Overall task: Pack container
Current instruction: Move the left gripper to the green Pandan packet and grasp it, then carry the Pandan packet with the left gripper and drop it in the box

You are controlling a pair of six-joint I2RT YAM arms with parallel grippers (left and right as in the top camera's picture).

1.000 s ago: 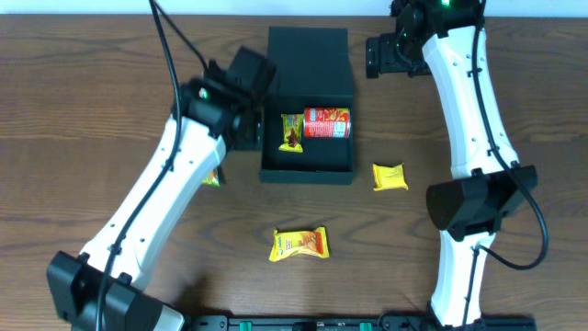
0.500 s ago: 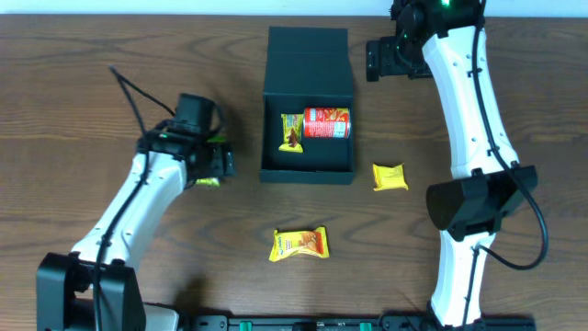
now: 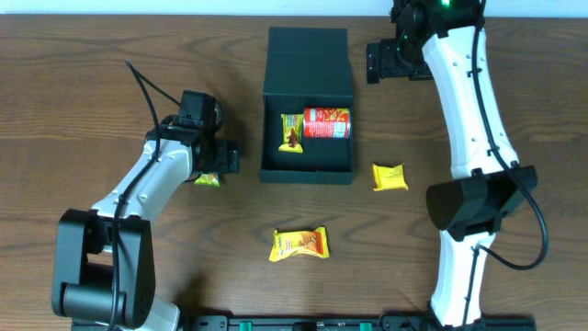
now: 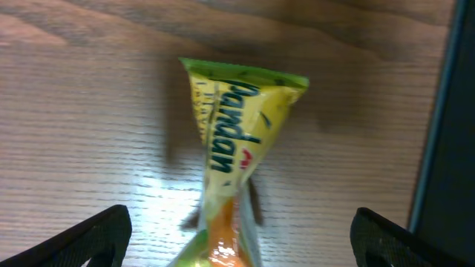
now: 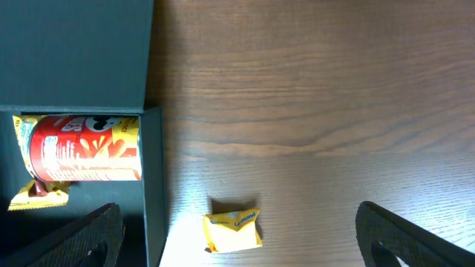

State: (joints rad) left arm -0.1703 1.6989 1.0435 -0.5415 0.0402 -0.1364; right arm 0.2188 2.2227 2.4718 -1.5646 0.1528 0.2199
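The dark teal container [image 3: 308,171] stands open at the table's middle, its lid [image 3: 309,55] laid back. Inside lie a red can [image 3: 327,123] and a small yellow packet [image 3: 292,131]; the can also shows in the right wrist view [image 5: 82,147]. My left gripper [image 3: 213,164] is open, low over a green-yellow Pandan packet [image 4: 234,148] left of the container; the packet [image 3: 208,179] lies between the fingers. My right gripper [image 3: 386,60] is open and empty, high beside the lid.
A small yellow Lemond packet [image 3: 390,176] lies right of the container; it also shows in the right wrist view [image 5: 233,229]. A larger yellow-orange packet [image 3: 299,245] lies in front of the container. The container's wall [image 4: 453,126] edges the left wrist view.
My left arm has swung left from beside the container and come down over the Pandan packet. The right arm has not moved.
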